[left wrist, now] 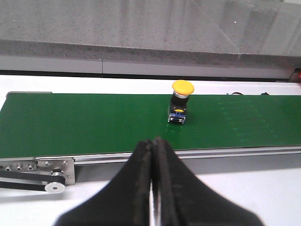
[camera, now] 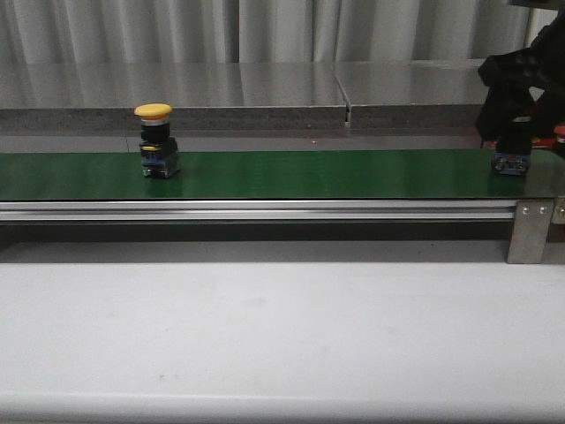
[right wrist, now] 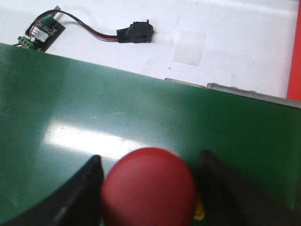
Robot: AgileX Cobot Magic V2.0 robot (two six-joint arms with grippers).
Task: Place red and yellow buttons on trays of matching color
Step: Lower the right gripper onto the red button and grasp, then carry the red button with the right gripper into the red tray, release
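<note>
Grey pleated curtain behind; a speckled grey ledge runs along the back. A white desk (camera: 265, 336) carries a long green belt (camera: 309, 172) on an aluminium rail.

Yellow button (camera: 154, 140): mushroom cap on a black body with a blue base, standing upright on the belt toward the robot's left, untouched.

Red button (right wrist: 148, 186): domed, dark red cap, smooth and matte, at the belt's right end. Right hand (right wrist: 148, 188) straddles it, fingers on either side of the cap with a little gap showing; not yet gripping, jaws open. In the front view the black arm hides the cap and only the blue base shows.

Left hand (left wrist: 153, 179): black padded fingers pressed together, holding nothing, hanging over the desk edge near the belt, aimed at the yellow button.

Red tray (right wrist: 296, 47): only a bright orange-red strip at the frame edge, beyond the belt end. No yellow tray in view.

Step in hand, as judged: grasp the red button. Close below the cap's overhang onto the body, centred, so the rounded cap cannot slip out. Lift straight up before travelling to the tray; the belt weave looks grippy, so dragging could tip it.
</note>
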